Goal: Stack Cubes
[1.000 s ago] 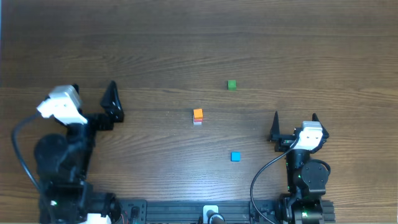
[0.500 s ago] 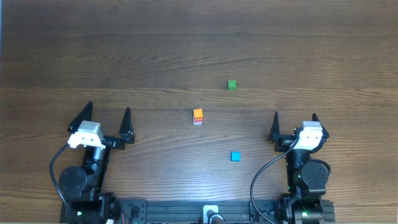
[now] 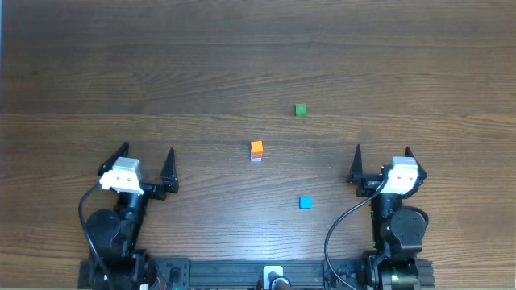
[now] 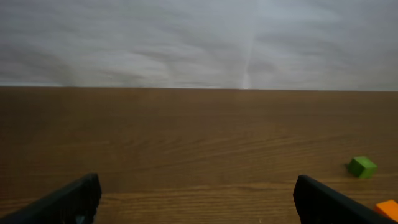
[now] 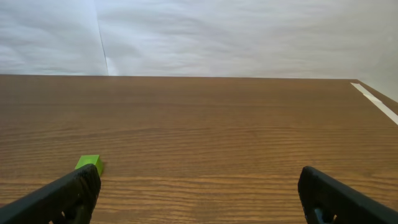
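Both of my arms are parked and the stack is partly built. The orange cube (image 3: 256, 147) sits near the middle of the counter (image 3: 201, 56), with a paler cube (image 3: 256, 158) showing at its edge. I judge the paler one to lie beneath it, with a reddish one between them, making a three-cube stack set centrally where either arm can reach it. The green cube (image 3: 301, 109) lies beyond the orange cube and to its right, well apart. The blue cube (image 3: 305, 202) lies on the near side of the orange cube, also to its right and well apart. Both rest loose on the counter, so I judge them not yet stacked. My left pincer (image 3: 146, 150) sits close to its base, well to the left of the orange cube, its fingers spread wide and holding nothing. My right pincer (image 3: 382, 149) mirrors it well to the right of the orange cube, equally wide and empty. Each wrist is folded low, with its fingers pointing across the counter away from the bases, which leaves the stack unobstructed. Since both loose cubes lie right of the orange cube, I judge my right arm better placed for the next pick.
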Robot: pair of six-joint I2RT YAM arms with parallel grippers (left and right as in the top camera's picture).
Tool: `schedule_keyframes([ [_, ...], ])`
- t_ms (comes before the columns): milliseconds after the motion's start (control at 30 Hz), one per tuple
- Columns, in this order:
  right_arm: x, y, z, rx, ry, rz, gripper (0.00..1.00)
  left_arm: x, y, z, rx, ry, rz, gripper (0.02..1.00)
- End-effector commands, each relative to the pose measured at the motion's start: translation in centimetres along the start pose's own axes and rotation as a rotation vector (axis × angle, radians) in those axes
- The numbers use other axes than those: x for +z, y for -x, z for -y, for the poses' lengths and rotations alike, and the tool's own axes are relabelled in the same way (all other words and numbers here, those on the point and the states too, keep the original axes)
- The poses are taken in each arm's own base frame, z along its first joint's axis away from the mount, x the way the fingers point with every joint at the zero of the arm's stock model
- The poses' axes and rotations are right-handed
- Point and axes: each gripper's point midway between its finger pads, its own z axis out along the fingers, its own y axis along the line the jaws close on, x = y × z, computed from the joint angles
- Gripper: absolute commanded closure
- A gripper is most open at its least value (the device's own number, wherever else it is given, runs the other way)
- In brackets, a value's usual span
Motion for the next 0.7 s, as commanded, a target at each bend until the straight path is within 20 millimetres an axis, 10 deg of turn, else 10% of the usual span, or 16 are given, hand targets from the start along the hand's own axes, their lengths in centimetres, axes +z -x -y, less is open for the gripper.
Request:
schedule_keyframes([
  [33, 0.0, -0.2, 0.0, 0.001, 0.002, -0.003, 0.007, 0.0, 0.0, 0.1, 0.015, -0.007, 0.005, 0.018],
  [700, 0.0, 0.8, 0.0, 0.004, 0.005, 0.039, 0.009, 0.0, 0.0, 0.1, 0.015, -0.008, 0.004, 0.018],
])
